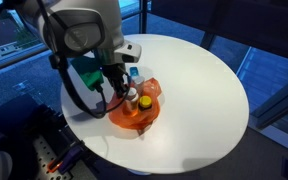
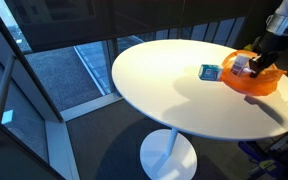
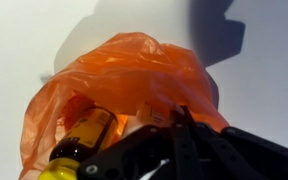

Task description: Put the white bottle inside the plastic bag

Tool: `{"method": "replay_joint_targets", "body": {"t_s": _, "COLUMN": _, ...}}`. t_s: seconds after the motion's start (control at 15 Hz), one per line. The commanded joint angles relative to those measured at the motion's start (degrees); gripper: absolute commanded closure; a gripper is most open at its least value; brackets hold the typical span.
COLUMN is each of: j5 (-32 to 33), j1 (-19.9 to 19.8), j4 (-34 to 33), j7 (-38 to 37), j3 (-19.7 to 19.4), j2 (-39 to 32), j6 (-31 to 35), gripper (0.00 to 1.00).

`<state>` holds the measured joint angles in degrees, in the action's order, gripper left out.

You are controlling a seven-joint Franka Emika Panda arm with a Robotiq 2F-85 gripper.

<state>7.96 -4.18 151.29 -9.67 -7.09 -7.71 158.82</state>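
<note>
The orange plastic bag lies crumpled on the round white table; it also shows in an exterior view and fills the wrist view. Inside its mouth lies an amber bottle with a yellow cap. Beside that, a pale white labelled bottle sits partly hidden by my fingers. My gripper is at the bag's opening, its fingers pressed together right at the bag's edge; I cannot tell whether they pinch anything. It hangs over the bag in both exterior views.
A small blue-green box lies on the table beside the bag. A green object shows behind the arm. The table edge is close to the bag. Glass walls and railings surround the table.
</note>
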Motion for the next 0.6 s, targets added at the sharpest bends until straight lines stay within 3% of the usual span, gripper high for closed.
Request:
{"method": "replay_joint_targets", "body": {"t_s": 0.0, "j5": -1.89, "j1": 0.33, "j4": 3.11, "j7": 1.55, "j3": 0.84, "j2": 5.0, "j6": 0.37, "gripper": 1.0}}
{"method": "replay_joint_targets", "body": {"t_s": 0.53, "j5": -7.32, "j1": 1.3, "j4": 9.51, "j7": 7.86, "j3": 3.47, "j2": 13.58, "j6": 0.74, "gripper": 1.0}}
